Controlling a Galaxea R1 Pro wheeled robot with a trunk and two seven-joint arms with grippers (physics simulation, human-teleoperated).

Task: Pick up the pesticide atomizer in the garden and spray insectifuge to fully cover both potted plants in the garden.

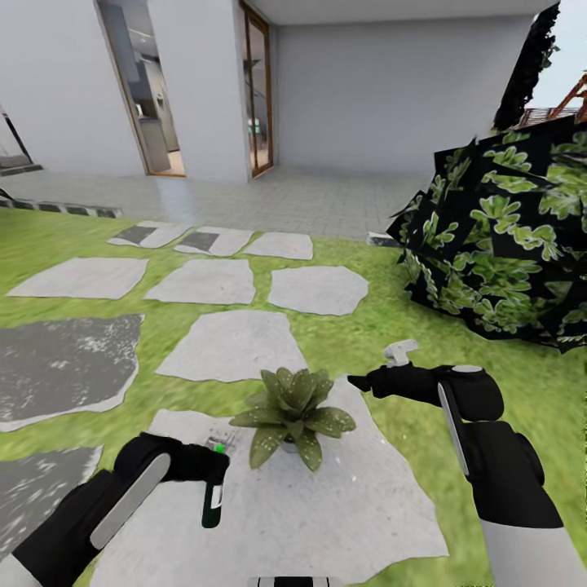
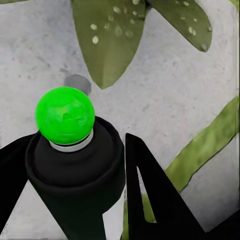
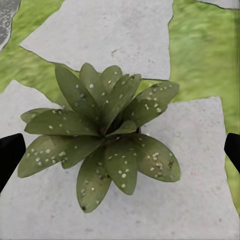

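One potted plant sits just beside the pesticide atomizer clamped in my left gripper; I should aim its green tip at the leaves, right gripper spread wide above.

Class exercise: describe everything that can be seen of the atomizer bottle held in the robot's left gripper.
The pesticide atomizer is a slim dark bottle with a pale ring under a round bright-green tip; in the head view a pale band shows low on its body. It looks like smooth plastic. The left gripper is shut on it, fingers on both sides. It hangs over the grey stepping stone, close beside the speckled leaves of the potted plant, not touching them.
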